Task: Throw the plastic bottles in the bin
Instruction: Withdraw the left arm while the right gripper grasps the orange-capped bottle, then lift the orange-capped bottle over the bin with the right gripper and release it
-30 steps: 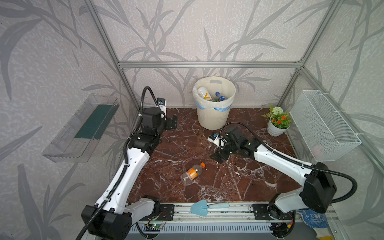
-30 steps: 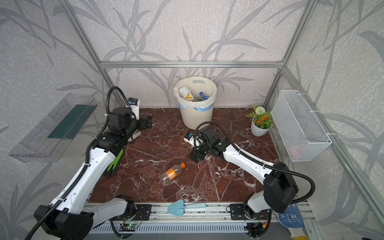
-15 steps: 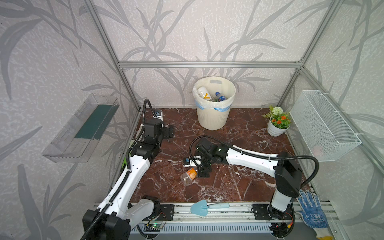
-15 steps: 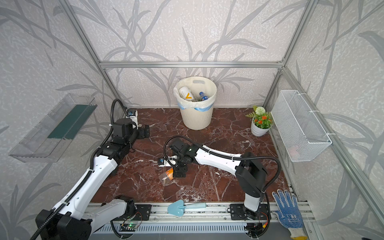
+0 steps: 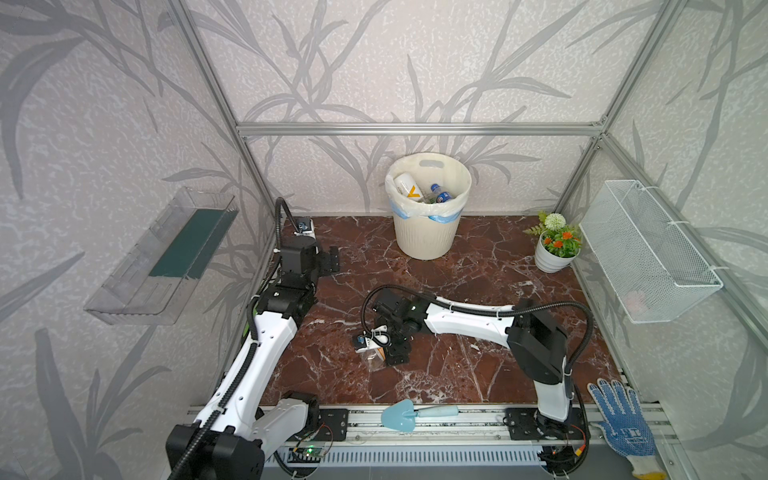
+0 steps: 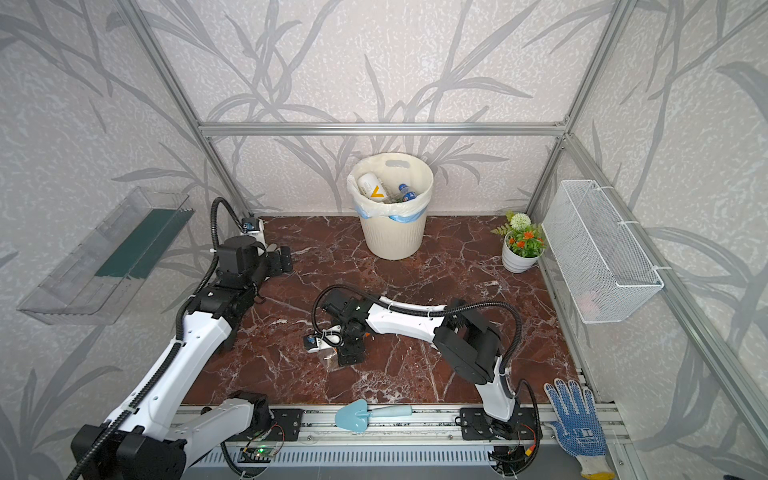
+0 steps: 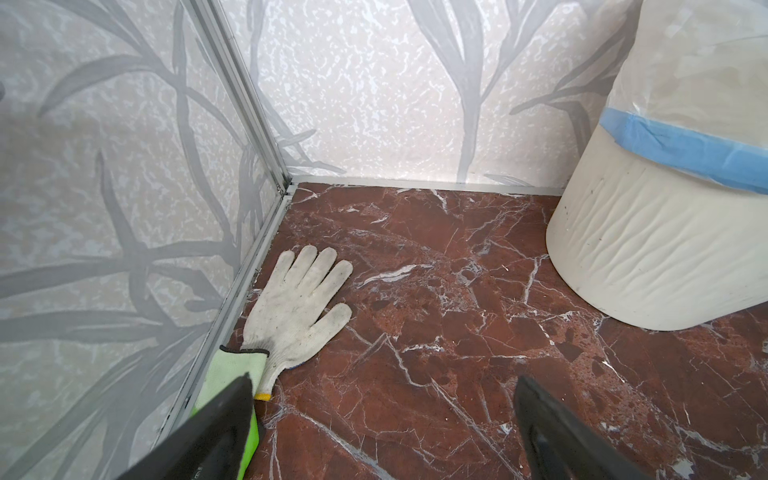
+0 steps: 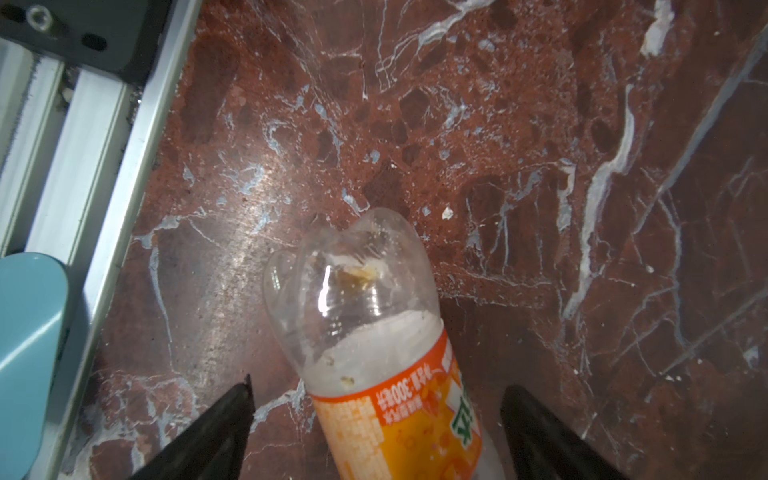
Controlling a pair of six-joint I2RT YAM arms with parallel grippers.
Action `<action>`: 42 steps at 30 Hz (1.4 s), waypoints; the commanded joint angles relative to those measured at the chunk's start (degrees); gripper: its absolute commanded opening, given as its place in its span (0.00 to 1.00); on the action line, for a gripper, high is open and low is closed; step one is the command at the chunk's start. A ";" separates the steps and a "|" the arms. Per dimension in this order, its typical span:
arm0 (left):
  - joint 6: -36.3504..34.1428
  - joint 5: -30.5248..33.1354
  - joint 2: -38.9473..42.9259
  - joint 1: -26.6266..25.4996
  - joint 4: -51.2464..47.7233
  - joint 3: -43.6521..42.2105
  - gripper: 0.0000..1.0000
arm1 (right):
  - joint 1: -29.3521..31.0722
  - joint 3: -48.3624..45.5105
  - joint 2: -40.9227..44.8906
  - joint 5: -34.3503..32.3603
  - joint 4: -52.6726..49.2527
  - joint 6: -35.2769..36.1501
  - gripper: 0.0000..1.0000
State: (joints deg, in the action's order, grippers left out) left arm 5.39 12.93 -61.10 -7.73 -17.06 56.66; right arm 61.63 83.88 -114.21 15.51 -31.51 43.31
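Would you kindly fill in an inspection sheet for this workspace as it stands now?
Surface: marble tabletop, red-brown with white veins.
Job's things: orange-label bottle lying on the tabletop; bin at the back holds at least two bottles.
Clutter: white glove by the left wall; blue trowel on the front rail; blue-dotted glove at front right; flower pot at right.
Grippers: left gripper open, empty; right gripper open, straddling the orange-label bottle, not clamped.
Cables: black conduit loops along each arm; no snag seen.
Surroundings: wire basket on the right wall; clear shelf on the left wall.
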 commanded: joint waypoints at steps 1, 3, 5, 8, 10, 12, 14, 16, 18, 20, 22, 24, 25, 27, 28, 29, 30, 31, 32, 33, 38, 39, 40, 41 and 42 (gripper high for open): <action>0.98 -0.88 0.30 0.60 0.97 0.91 0.97 | 0.36 -0.79 -0.40 0.43 2.02 0.06 0.91; 1.11 -1.02 0.21 0.69 0.98 0.91 0.96 | 0.39 -1.47 -0.53 -0.08 2.99 -0.16 0.89; 1.15 -1.22 0.23 0.78 0.96 0.95 0.97 | 0.36 -2.12 -0.90 -0.87 4.04 -0.50 0.87; 1.29 -1.36 -0.12 0.82 1.05 0.73 0.97 | 0.34 -2.25 -1.85 -3.14 4.37 -0.85 0.83; 1.31 -1.62 -0.32 0.86 1.08 0.73 0.96 | 0.34 -2.50 -2.11 -4.53 4.27 -0.95 0.81; 1.50 -1.68 -0.46 0.92 1.05 0.73 0.96 | 0.34 -3.28 -1.90 -5.31 4.52 -1.03 0.78; 1.60 -1.98 -0.45 0.94 1.07 0.68 0.96 | 0.34 -4.09 -1.16 -5.78 5.28 -1.53 0.73; 1.63 -2.03 -0.42 1.00 1.15 0.55 0.96 | 0.34 -4.80 -0.38 -6.13 6.30 -2.26 0.69; 1.59 -2.11 -0.38 1.05 1.18 0.60 0.96 | 0.34 -4.94 0.04 -6.84 7.08 -3.31 0.64; 1.51 -2.12 -0.33 1.05 1.18 0.55 0.96 | 0.33 -4.94 0.61 -7.36 7.77 -4.32 0.57; 1.40 -2.01 -0.27 1.12 1.13 0.62 0.96 | 0.30 -5.42 1.54 -8.31 9.19 -5.43 0.54; 1.40 -1.98 -0.12 1.11 1.15 0.47 0.96 | 0.10 -6.27 2.97 -9.43 11.13 -6.98 0.51; 1.39 -2.06 -0.16 1.10 1.22 0.49 0.96 | -0.17 -6.78 3.87 -10.03 12.39 -8.28 0.50; 1.34 -2.09 -0.16 1.13 1.24 0.48 0.96 | -0.99 -8.32 6.20 -10.42 15.39 -10.68 0.49; 1.31 -2.18 -0.10 1.13 1.23 0.49 0.96 | -1.67 -9.15 7.51 -11.09 17.44 -12.28 0.49; 1.30 -2.16 -0.15 1.06 1.24 0.46 0.96 | -2.42 -9.96 8.69 -11.96 19.09 -14.13 0.49; 1.32 -2.14 -0.12 1.13 1.26 0.48 0.96 | -2.48 -10.37 9.63 -12.99 20.11 -15.73 0.49; 1.30 -2.20 -0.12 1.13 1.31 0.46 0.95 | -4.54 -10.77 10.98 -14.22 21.23 -17.35 0.49; 1.25 -2.06 -0.15 1.09 1.29 0.48 0.95 | -5.42 -11.62 12.51 -15.37 22.94 -18.54 0.49; 1.29 -2.16 -0.16 1.13 1.31 0.47 0.95 | -6.03 -12.81 14.34 -16.00 25.05 -19.43 0.49; 1.13 -2.53 0.24 1.19 1.73 0.12 0.95 | -10.38 -22.81 26.67 -19.26 45.42 -24.54 0.51; 1.19 -2.72 0.25 1.21 1.84 0.11 0.95 | -10.98 -24.10 28.71 -20.64 48.71 -25.16 0.53; 1.15 -2.97 0.28 1.21 1.73 0.18 0.95 | -11.67 -25.15 30.87 -22.07 51.57 -25.70 0.54; 1.12 -3.21 0.36 1.17 1.07 0.45 0.95 | -12.24 -25.96 32.77 -23.81 54.50 -25.99 0.55; 0.83 -3.34 0.34 1.18 0.63 0.70 0.95 | -12.61 -26.62 34.47 -25.48 56.77 -25.80 0.55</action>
State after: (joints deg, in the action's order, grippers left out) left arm 6.22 10.35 -61.39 -6.94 -16.62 56.64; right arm 49.41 58.52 -84.12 -4.64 10.92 20.62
